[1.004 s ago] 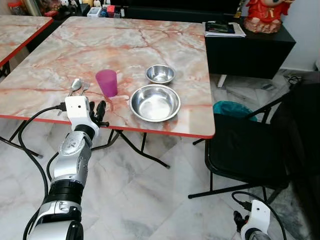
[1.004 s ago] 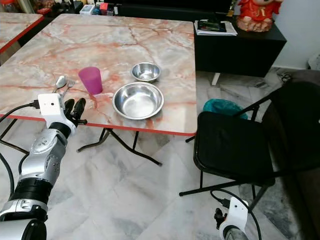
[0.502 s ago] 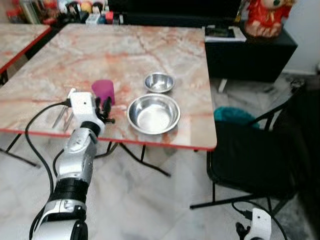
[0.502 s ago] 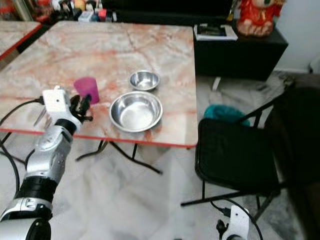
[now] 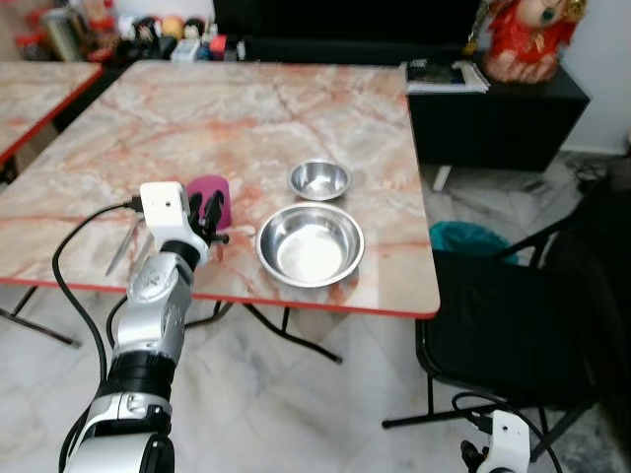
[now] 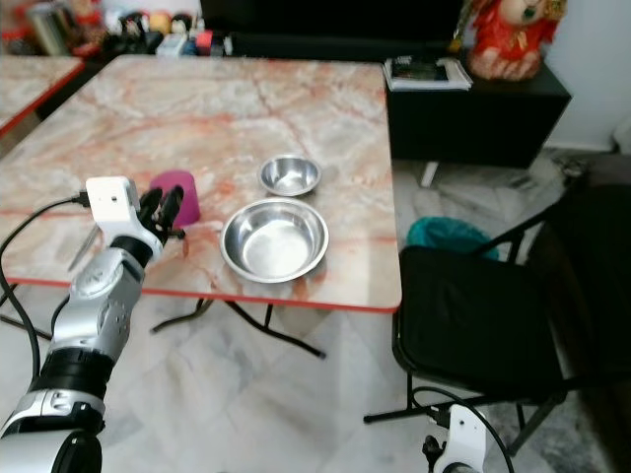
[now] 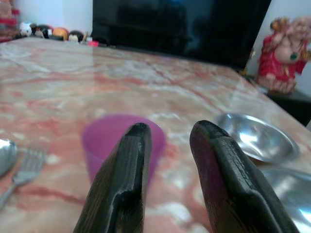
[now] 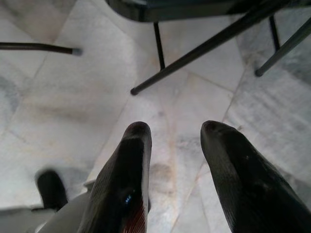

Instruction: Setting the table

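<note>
- Two steel bowls, one pink cup and some cutlery are out on the marble table [image 5: 296, 108]; the left gripper [image 5: 209, 210] sits at lower left of centre in the head view, raised to table height near the front edge
- The pink cup [image 5: 210, 196] stands upright just beyond those fingertips, toward the middle of the frame; from the wrist camera it sits left of centre, the purple cup [image 7: 121, 143] partly hidden behind the left black finger [image 7: 129, 174]
- The fingers are parted with a clear gap and nothing between them; the cup looks wider than that gap, so I'd judge a wider spread or a rim pinch is needed; whether the tips already touch the cup I cannot tell
- The cup's long axis is vertical, so a level approach forward suits it; the left arm is plainly the nearer one
- The large bowl [image 5: 310, 244] lies just right of the cup, the small bowl [image 5: 319, 178] behind it toward the upper middle; the fork [image 7: 26, 170] and spoon [image 7: 5, 154] lie on the cup's far side from the bowls
- The right gripper [image 8: 170, 160] hangs low with fingers apart over the floor tiles [image 8: 73, 92], beside the black chair [image 5: 503, 305]
</note>
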`<state>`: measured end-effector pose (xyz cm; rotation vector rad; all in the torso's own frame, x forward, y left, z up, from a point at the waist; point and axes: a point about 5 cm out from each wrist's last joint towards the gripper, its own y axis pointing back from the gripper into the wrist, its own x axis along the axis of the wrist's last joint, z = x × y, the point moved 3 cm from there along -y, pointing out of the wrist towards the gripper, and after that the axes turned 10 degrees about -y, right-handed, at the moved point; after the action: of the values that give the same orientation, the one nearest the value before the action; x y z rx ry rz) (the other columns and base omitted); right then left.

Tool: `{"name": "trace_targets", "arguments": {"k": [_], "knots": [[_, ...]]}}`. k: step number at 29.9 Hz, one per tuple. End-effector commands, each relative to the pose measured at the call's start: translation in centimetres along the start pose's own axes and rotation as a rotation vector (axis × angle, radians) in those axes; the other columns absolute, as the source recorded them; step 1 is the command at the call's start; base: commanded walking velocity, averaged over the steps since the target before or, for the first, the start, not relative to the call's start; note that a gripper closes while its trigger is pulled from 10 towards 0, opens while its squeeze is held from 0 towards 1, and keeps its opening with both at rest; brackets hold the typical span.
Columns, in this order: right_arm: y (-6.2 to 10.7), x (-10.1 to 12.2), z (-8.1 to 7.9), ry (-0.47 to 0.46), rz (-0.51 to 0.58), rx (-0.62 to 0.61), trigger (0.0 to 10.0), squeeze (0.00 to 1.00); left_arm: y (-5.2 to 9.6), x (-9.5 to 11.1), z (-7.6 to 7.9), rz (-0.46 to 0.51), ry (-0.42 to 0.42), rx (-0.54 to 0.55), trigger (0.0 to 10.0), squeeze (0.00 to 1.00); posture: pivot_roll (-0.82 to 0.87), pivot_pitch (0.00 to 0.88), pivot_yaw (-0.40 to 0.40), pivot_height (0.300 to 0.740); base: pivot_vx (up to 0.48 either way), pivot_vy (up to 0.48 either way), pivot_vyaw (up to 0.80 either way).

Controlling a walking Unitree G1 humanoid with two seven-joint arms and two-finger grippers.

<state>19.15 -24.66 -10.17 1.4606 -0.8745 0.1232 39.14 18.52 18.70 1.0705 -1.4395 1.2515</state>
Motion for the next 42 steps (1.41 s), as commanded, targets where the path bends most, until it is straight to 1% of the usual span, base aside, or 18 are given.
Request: {"name": "trace_targets", "arguments": {"k": [1, 5, 9, 12, 20, 22, 27, 29, 30, 31, 32, 34, 35, 36, 37, 38, 39, 42], "knots": [[0.0, -0.4, -0.1, 0.01, -0.016, 0.009, 10.0, 0.0, 0.2, 0.0, -0.8, -0.01, -0.005, 0.015, 10.0, 0.0, -0.03, 0.133, -0.027, 0.74, 0.262, 0.0, 0.0], [0.1, -0.5, 0.1, 0.016, -0.011, 0.009, 10.0, 0.0, 0.3, 0.1, -0.4, -0.007, 0.023, -0.019, 10.0, 0.0, -0.03, 0.132, -0.029, 0.74, 0.0, 0.0, 0.0], [0.1, -0.5, 0.1, 0.021, -0.014, 0.011, 10.0, 0.0, 0.5, 0.2, 0.1, -0.005, 0.035, -0.058, 10.0, 0.0, -0.02, 0.135, -0.03, 0.74, 0.0, 0.0, 0.0], [0.1, -0.6, 0.1, 0.021, -0.018, 0.014, 10.0, 0.0, 0.7, 0.6, 0.4, 0.007, 0.058, -0.083, 10.0, 0.0, -0.02, 0.136, -0.031, 0.74, 0.0, 0.0, 0.0], [0.1, -0.5, 0.1, 0.022, -0.019, 0.022, 10.0, 0.0, 0.7, 0.9, 1.0, 0.009, 0.064, -0.113, 10.0, 0.0, -0.02, 0.135, -0.032, 0.74, 0.0, 0.0, -0.68], [0.1, -0.5, 0.1, 0.025, -0.02, 0.021, 10.0, 0.0, 0.8, 0.9, 1.3, 0.003, 0.066, -0.127, 10.0, 0.0, -0.02, 0.136, -0.032, 0.74, 0.0, 0.0, -0.71], [0.1, -0.5, 0.1, 0.025, -0.021, 0.02, 10.0, 0.0, 0.8, 0.9, 1.3, -0.002, 0.067, -0.129, 10.0, 0.0, -0.02, 0.136, -0.032, 0.74, 0.0, 0.0, -0.61], [0.1, -0.5, 0.1, 0.023, -0.019, 0.02, 10.0, 0.0, 0.8, 0.8, 1.1, -0.015, 0.061, -0.115, 10.0, 0.0, -0.02, 0.137, -0.032, 0.74, 0.0, 0.0, 0.0], [0.1, -0.5, 0.1, 0.021, -0.017, 0.021, 10.0, 0.0, 0.8, 0.6, 0.9, -0.037, 0.062, -0.099, 10.0, 0.0, -0.02, 0.138, -0.031, 0.74, 0.0, 0.0, 0.0], [0.1, -0.5, 0.1, 0.022, -0.017, 0.022, 10.0, 0.0, 0.9, 0.6, 1.0, -0.057, 0.085, -0.095, 10.0, 0.0, -0.02, 0.138, -0.031, 0.74, 0.0, 0.0, 0.0], [0.1, -0.5, 0.1, 0.022, -0.017, 0.022, 10.0, 0.0, 0.9, 0.6, 1.0, -0.057, 0.085, -0.095, 10.0, 0.0, -0.02, 0.138, -0.031, 0.74, 0.0, 0.0, 0.0], [0.1, -0.5, 0.1, 0.023, -0.018, 0.023, 10.0, 0.0, 1.0, 0.0, 1.1, -0.13, 0.131, -0.08, 10.0, 0.0, -0.02, 0.141, -0.032, 0.74, 0.0, 0.0, 0.0], [0.1, -0.5, 0.1, 0.023, -0.018, 0.023, 10.0, 0.0, 1.0, 0.0, 1.1, -0.13, 0.131, -0.08, 10.0, 0.0, -0.02, 0.141, -0.032, 0.74, 0.0, 0.0, 0.0], [0.1, -0.5, 0.1, 0.023, -0.018, 0.024, 10.0, 0.0, 1.0, -0.1, 1.2, -0.154, 0.147, -0.09, 10.0, 0.0, -0.02, 0.139, -0.033, 0.74, 0.0, 0.0, 0.0], [0.1, -0.5, 0.1, 0.023, -0.019, 0.025, 10.0, 0.0, 1.1, 0.2, 1.7, -0.149, 0.149, -0.121, 10.0, 0.9, -0.02, 0.143, -0.033, 0.74, 0.0, 0.0, 0.0], [0.1, -0.5, 0.1, 0.024, -0.019, 0.025, 10.0, 0.0, 1.1, 0.4, 1.8, -0.146, 0.153, -0.132, 10.0, 0.9, -0.02, 0.143, -0.033, 0.74, 0.0, 0.0, 0.0], [0.1, -0.5, 0.1, 0.024, -0.019, 0.025, 10.0, 0.0, 1.1, 0.5, 2.0, -0.148, 0.16, -0.14, 10.0, 1.0, -0.02, 0.143, -0.033, 0.74, 0.0, 0.0, 0.0], [0.1, -0.5, 0.1, 0.025, -0.019, 0.025, 10.0, 0.0, 1.0, 1.3, 2.5, -0.143, 0.213, -0.16, 10.0, 1.0, -0.01, 0.143, -0.034, 0.74, 0.0, 0.0, 0.0]]}}
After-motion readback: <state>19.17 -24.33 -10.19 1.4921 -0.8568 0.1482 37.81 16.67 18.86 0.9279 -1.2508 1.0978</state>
